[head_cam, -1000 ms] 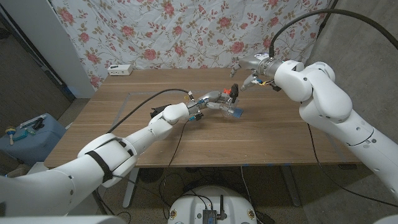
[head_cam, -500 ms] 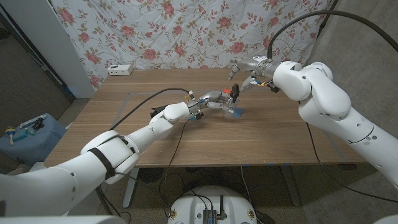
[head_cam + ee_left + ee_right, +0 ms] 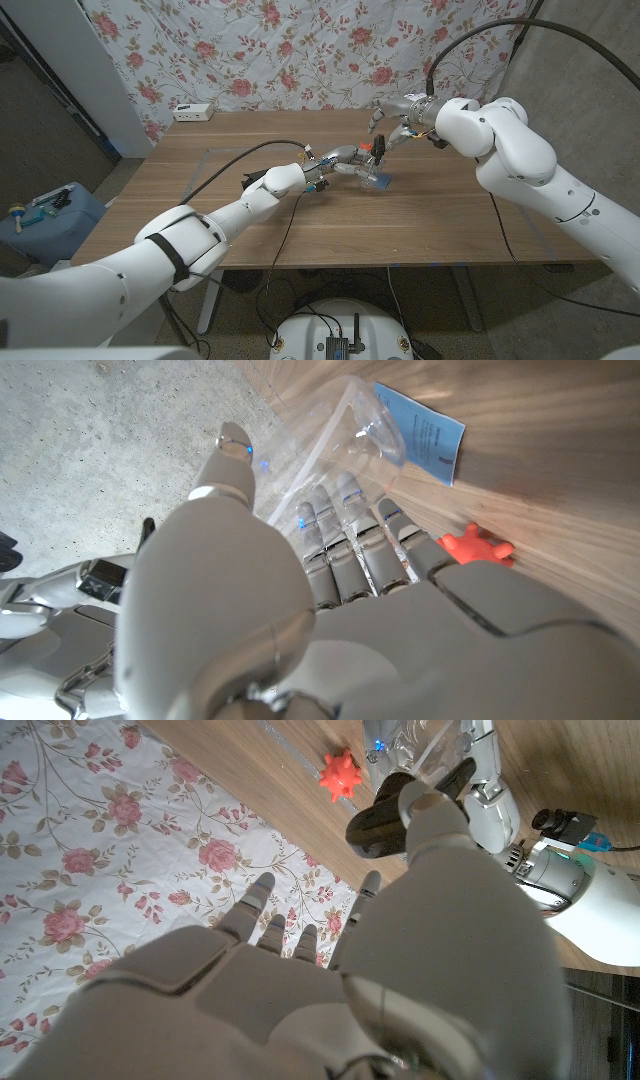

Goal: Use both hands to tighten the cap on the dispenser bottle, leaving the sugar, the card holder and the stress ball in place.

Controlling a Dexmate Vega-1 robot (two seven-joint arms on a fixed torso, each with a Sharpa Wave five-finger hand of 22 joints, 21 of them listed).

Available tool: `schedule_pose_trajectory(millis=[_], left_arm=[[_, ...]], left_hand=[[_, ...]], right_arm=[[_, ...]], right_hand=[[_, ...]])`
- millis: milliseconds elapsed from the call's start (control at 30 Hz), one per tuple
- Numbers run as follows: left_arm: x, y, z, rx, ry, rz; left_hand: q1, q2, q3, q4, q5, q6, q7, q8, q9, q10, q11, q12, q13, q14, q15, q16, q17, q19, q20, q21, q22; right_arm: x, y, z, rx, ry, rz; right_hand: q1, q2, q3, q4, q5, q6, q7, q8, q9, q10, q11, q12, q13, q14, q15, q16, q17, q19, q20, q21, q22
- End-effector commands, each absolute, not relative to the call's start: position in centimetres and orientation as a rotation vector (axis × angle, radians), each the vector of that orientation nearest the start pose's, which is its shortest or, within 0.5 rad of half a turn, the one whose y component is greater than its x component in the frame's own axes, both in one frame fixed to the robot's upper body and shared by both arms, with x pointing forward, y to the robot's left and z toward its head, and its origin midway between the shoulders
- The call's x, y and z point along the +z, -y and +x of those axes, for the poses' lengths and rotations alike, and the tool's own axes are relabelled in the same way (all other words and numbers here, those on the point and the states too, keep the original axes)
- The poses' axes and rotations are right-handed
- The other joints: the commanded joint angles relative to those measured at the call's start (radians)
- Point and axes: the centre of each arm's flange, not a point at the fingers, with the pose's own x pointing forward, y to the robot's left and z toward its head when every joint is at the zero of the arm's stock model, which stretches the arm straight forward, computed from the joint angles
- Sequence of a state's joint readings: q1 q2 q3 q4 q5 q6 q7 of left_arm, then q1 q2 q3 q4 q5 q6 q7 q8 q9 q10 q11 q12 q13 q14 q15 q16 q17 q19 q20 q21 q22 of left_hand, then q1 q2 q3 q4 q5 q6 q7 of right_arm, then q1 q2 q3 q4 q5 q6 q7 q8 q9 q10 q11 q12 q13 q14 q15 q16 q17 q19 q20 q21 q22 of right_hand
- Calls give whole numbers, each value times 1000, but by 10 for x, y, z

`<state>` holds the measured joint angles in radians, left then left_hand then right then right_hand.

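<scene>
Since the earlier frames the right hand (image 3: 392,118) has come down a little — its fingers are now spread with nothing in them, the thumb near the cap in the right wrist view. Left hand (image 3: 335,160) holds the clear dispenser bottle (image 3: 366,170) near the table's (image 3: 200,200) middle, fingers wrapped round its body. Bottle leans, cap end up and toward the right hand, base low over a blue card (image 3: 422,431) lying on the wood. Card carries print, too small to read. Left wrist view shows the orange spiky stress ball (image 3: 476,546) beside the bottle; right wrist view shows it too. White box (image 3: 192,112) sits at the far left edge.
</scene>
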<state>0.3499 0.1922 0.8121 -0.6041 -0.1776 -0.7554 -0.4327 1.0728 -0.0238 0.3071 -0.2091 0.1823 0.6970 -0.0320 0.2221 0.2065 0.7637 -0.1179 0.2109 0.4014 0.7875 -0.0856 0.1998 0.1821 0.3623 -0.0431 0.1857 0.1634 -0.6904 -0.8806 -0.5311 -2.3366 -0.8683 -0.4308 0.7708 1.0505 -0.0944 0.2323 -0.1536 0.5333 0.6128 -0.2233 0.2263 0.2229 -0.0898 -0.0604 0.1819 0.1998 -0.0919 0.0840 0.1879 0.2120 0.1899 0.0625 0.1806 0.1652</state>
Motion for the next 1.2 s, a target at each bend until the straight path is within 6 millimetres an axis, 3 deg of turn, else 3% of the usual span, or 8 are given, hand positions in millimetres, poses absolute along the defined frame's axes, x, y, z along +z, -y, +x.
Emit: schedule_pose_trajectory(millis=[33, 700, 1200], left_arm=[[-7, -64, 676, -849, 755, 712], [-11, -62, 670, -849, 771, 724], [-13, -61, 670, -847, 768, 721]], left_hand=[[-63, 96, 67, 57, -1, 128, -27, 7, 4, 16, -3, 7, 1, 8, -82, 0, 0, 2, -79, 0, 3], [-63, 97, 68, 57, -1, 128, -29, 6, 4, 16, -2, 6, 2, 9, -83, 0, 1, 1, -78, 0, 3], [-63, 98, 69, 57, -1, 126, -29, 5, 4, 16, -3, 6, 3, 10, -81, 1, 2, 1, -77, 0, 3]], right_arm=[[120, 160, 472, 91, 470, -1829], [119, 160, 469, 117, 396, -1806], [117, 163, 470, 109, 382, -1807]], right_hand=[[-1, 3, 1, 9, 5, -2, 0, 0, 1, -8, 2, 7, 2, -8, -1, 8, 2, 0, 2, 4, 3], [-29, 3, -21, 29, 5, -28, 1, -12, -4, -9, 25, 13, 2, -15, 12, 13, 3, 4, 12, 8, 4], [-91, 16, -49, 66, -1, 37, 3, 17, 4, 1, 14, 21, 2, -9, 12, 19, 3, 15, 18, 11, 4]])
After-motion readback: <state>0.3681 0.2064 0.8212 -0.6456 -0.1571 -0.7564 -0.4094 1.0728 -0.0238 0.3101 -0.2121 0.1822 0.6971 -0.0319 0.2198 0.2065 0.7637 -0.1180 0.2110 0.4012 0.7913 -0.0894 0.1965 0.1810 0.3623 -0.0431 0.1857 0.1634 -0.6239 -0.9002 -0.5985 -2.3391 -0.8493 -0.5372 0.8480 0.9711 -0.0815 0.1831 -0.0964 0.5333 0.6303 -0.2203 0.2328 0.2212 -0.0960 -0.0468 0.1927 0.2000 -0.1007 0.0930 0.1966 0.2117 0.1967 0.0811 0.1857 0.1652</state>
